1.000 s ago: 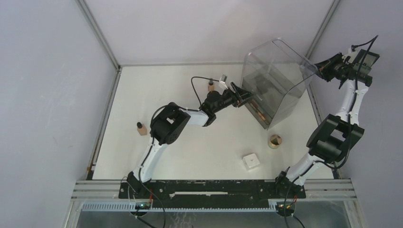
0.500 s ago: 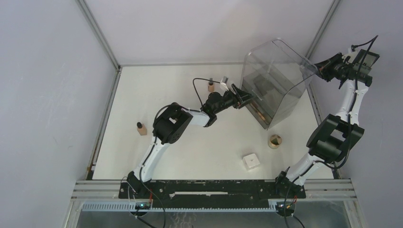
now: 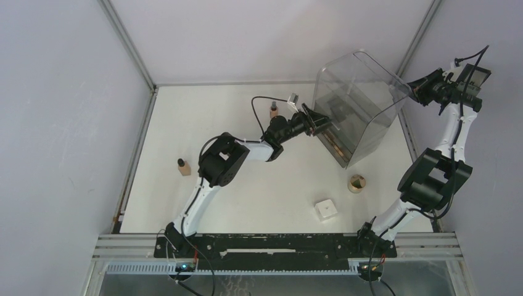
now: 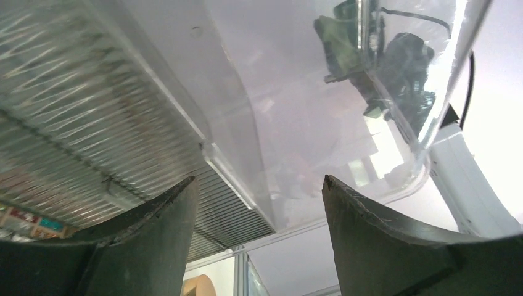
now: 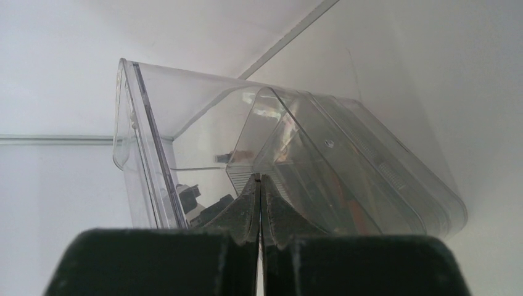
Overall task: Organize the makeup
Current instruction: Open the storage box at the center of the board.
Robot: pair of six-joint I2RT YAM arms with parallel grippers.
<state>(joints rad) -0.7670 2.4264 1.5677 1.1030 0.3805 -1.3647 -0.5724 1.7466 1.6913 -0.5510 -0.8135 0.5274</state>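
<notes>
Your left gripper [image 3: 317, 120] is spread wide and holds nothing. Its fingers [image 4: 154, 246] frame the clear wall of the bin [image 3: 361, 92] just ahead of them.

Your right gripper [image 3: 414, 91] is fully closed on nothing, beside the thin far-right rim of the bin. The bin stands upright on its base on the table [image 3: 247, 197].

- **Inside the bin:** a slim tan stick [image 3: 333, 145] lies just right of the left gripper, along the low wall. Its long axis runs far-left to near-right. The dark items deeper inside are too murky to name.
- **Second bottle [image 3: 273, 111]:** tan with a dark cap, standing cap up, left of the left gripper and beside its wrist.
- **First bottle [image 3: 183, 166]:** also cap up, well apart to the left and nearer the bases.
- **Round puff [image 3: 356, 183]:** lies flat, near and to the right of the left gripper, below the bin.
- **White box [image 3: 325, 209]:** closer still to the bases.
</notes>
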